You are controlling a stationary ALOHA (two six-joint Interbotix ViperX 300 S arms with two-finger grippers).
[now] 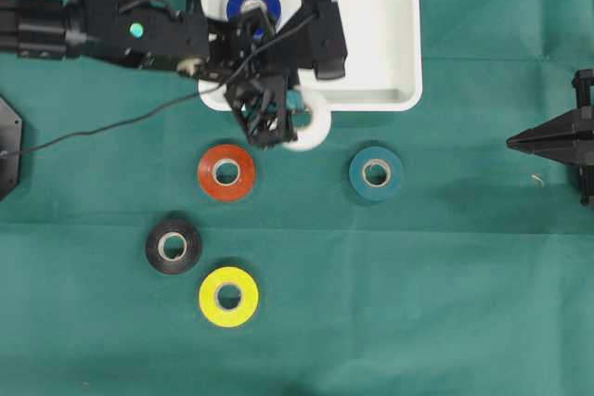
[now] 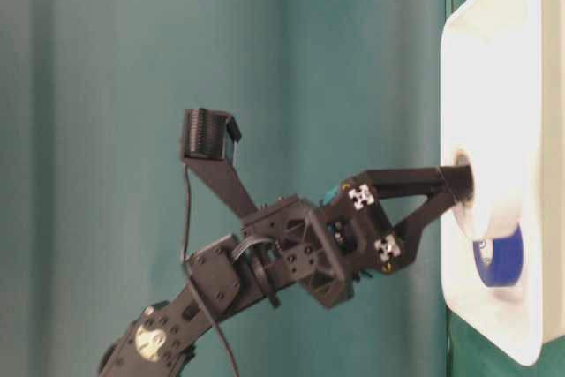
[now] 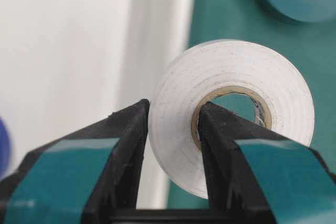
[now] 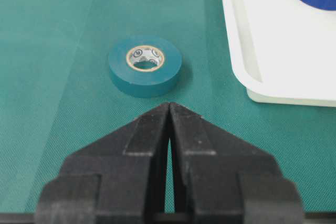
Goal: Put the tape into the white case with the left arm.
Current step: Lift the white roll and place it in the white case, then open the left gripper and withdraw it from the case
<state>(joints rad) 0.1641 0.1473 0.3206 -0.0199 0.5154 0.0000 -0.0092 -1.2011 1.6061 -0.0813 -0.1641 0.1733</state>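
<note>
My table (image 1: 483,303) wears green cloth; below the white case (image 1: 408,34) on it lie red (image 1: 226,172), teal (image 1: 376,173), black (image 1: 174,246) and yellow (image 1: 228,297) tape rolls.

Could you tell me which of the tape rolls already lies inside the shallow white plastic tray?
The blue tape roll, in the tray's far-left corner. The white roll is held in the left tool at the rim; the rest lie on the green cloth.

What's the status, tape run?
Left gripper shut on white tape, one finger through its core, at the case rim. Right gripper shut, idle. Blue roll already in the case; path unobstructed.
</note>
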